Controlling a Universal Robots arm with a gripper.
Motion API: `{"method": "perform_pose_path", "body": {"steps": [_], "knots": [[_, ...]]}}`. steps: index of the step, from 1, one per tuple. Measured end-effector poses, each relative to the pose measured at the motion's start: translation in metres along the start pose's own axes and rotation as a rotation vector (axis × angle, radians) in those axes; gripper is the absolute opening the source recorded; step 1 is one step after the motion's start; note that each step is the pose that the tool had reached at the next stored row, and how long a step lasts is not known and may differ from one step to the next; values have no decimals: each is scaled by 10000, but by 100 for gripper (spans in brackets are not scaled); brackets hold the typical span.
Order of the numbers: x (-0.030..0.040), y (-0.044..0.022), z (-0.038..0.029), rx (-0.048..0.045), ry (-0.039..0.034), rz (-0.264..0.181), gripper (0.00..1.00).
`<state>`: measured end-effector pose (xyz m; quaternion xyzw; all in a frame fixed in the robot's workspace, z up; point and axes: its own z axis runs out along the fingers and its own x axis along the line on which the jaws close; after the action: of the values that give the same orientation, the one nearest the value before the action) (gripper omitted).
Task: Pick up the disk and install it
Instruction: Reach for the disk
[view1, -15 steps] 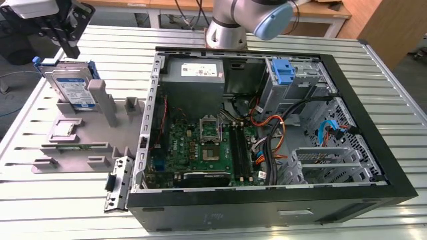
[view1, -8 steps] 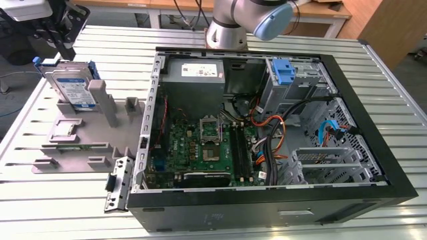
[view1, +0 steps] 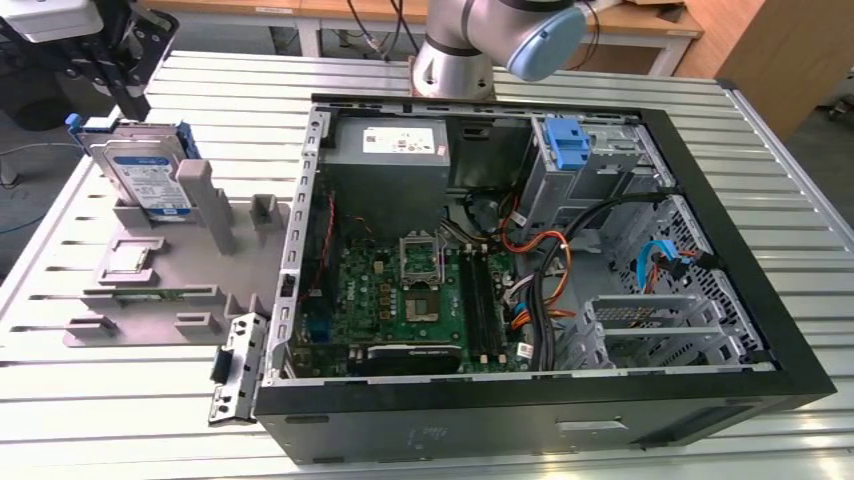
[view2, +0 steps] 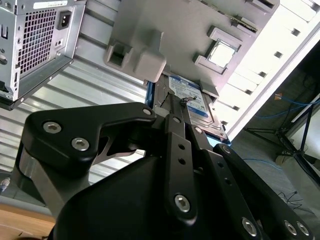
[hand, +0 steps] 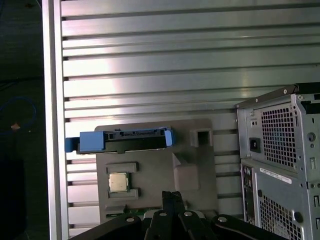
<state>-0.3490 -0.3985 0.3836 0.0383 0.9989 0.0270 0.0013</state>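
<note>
1. The fingers (hand: 168, 200) are narrow, tips drawn together, holding nothing.
2. Just beyond their tips, the disk (hand: 120, 140) stands upright on its edge in its blue frame.
3. Beneath the disk, a grey holder (hand: 160, 172) carries it on the slatted counter (hand: 150, 60).
4. Farthest from the fingers, well apart, lies the open computer case (view1: 534, 250).
</note>
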Motion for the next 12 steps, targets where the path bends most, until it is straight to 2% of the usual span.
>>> {"method": "perform_pose_path", "body": {"steps": [10, 12], "knots": [[4, 0, 0, 0, 0, 0, 10], [4, 0, 2, 1, 34, 3, 10]]}}
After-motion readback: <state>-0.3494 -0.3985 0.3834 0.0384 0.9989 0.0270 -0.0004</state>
